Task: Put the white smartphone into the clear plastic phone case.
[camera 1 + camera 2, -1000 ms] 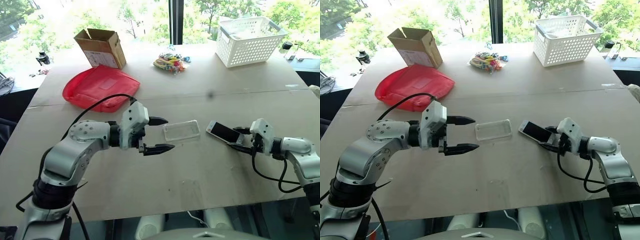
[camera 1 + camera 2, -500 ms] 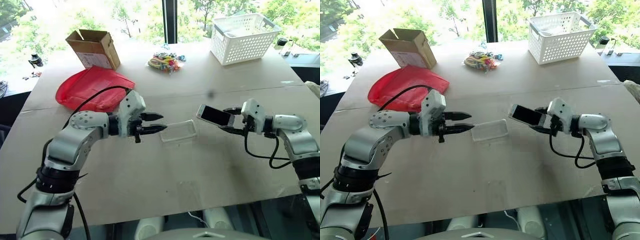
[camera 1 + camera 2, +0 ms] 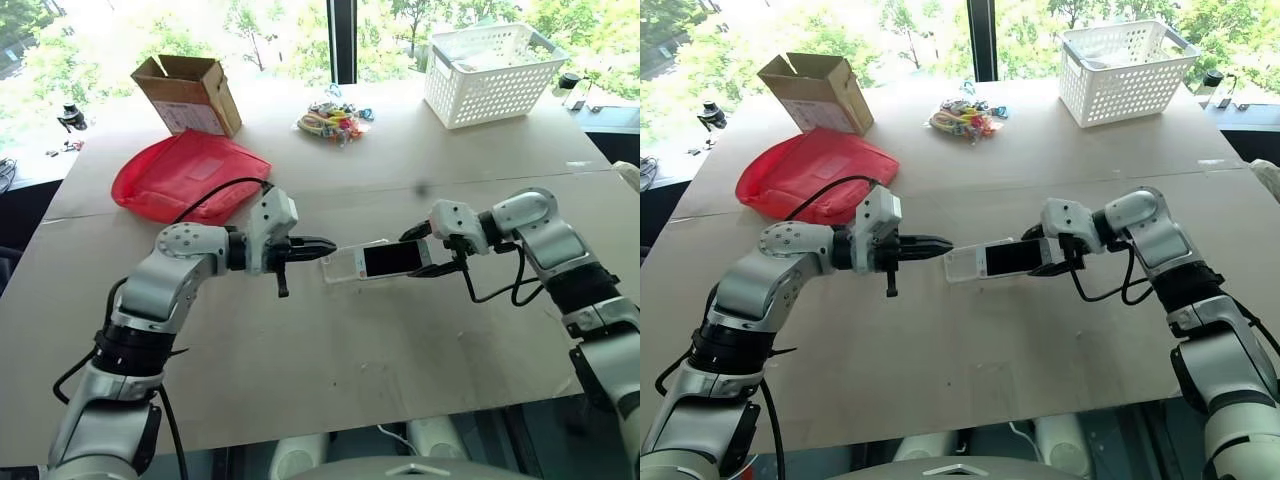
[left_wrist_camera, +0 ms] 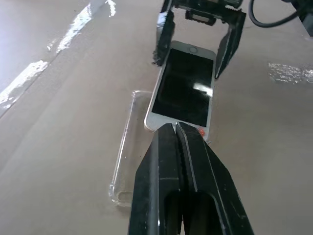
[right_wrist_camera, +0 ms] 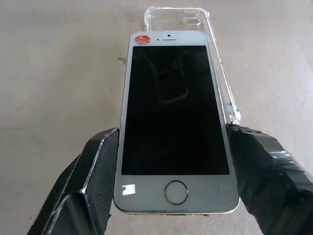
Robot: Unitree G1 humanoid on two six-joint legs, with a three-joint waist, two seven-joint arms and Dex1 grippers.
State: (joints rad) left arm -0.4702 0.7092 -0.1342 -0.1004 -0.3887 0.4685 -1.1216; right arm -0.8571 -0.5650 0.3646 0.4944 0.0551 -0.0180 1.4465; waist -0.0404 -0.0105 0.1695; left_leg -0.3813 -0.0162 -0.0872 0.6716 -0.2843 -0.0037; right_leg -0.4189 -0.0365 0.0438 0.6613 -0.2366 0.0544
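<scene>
The two claws face each other over the middle of the brown cardboard-covered bench, the left claw and right claw crowding the clear plastic phone case. Near bench lies bare. Farther back stand a red fabric pouch, open cardboard box and white slotted plastic basket.

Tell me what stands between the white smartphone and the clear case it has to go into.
Nothing visible lies between them. The right gripper holds the white smartphone by its sides, directly over the clear plastic phone case, offset to one side. The left gripper, shut, sits at the phone's far end, not under it.
</scene>
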